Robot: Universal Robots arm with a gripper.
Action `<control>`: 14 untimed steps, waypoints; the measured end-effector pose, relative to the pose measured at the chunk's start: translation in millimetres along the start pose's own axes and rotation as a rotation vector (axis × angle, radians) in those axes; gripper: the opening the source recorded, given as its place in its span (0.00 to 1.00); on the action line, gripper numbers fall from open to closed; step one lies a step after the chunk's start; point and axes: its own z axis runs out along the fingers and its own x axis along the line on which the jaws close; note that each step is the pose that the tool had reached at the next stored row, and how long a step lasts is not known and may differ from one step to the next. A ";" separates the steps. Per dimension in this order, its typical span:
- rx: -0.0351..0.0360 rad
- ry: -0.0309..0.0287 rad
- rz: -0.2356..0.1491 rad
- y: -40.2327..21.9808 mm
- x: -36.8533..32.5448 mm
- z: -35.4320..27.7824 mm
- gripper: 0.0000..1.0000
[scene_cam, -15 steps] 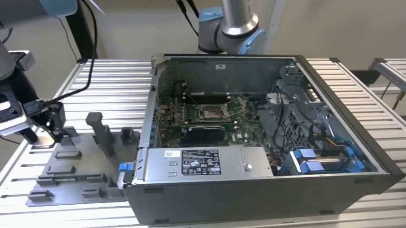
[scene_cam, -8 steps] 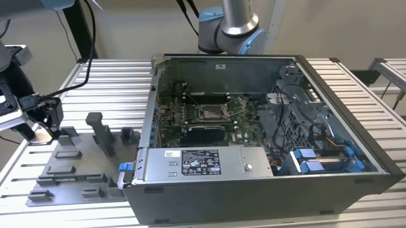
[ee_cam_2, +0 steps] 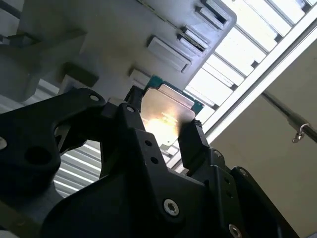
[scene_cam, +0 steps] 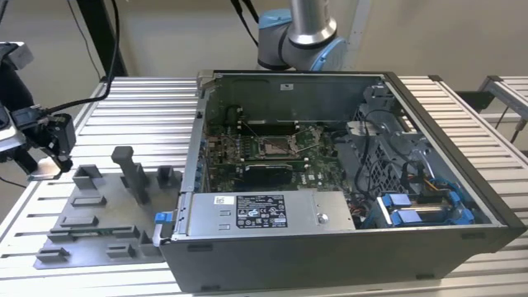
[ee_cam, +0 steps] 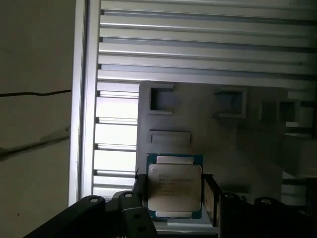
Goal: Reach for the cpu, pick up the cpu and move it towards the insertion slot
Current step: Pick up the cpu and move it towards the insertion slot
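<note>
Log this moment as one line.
gripper: shut on cpu | cpu: held above grey tray | insertion slot: inside computer case, far from cpu

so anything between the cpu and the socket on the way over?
Yes. The gripper holds the cpu over the grey tray at the exterior view's left. Between it and the insertion slot stand the tray's tall post and the computer case's side wall. The slot looks uncovered from above.

Fine print on the cpu [ee_cam: 174,186] and on the dark label [scene_cam: 259,212] inside the computer case [scene_cam: 330,253], none legible.
</note>
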 end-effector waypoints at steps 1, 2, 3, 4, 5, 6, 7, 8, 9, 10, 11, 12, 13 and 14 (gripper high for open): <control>0.0000 -0.0002 0.000 0.1 0.0 -1.8 0.00; 0.0002 -0.0001 0.000 0.1 -0.1 -4.1 0.00; 0.0006 -0.0001 0.000 0.2 -0.1 -6.9 0.00; 0.0010 -0.0001 0.000 0.3 -0.1 -10.0 0.00; 0.0013 0.0000 0.000 0.4 -0.2 -13.5 0.00; 0.0014 -0.0001 0.000 0.6 -0.2 -16.8 0.00; 0.0016 0.0001 0.000 0.7 -0.2 -20.8 0.00; 0.0014 -0.0001 0.000 0.9 -0.2 -24.8 0.00; 0.0014 -0.0001 0.000 1.0 -0.3 -28.5 0.00; 0.0014 -0.0001 0.000 1.2 -0.3 -32.1 0.00; 0.0015 -0.0001 0.000 1.3 -0.3 -35.7 0.00; 0.0014 -0.0001 0.000 1.4 -0.4 -39.3 0.00; 0.0016 -0.0001 0.000 1.6 -0.4 -42.7 0.00; 0.0020 -0.0002 0.000 1.6 -0.5 -45.8 0.00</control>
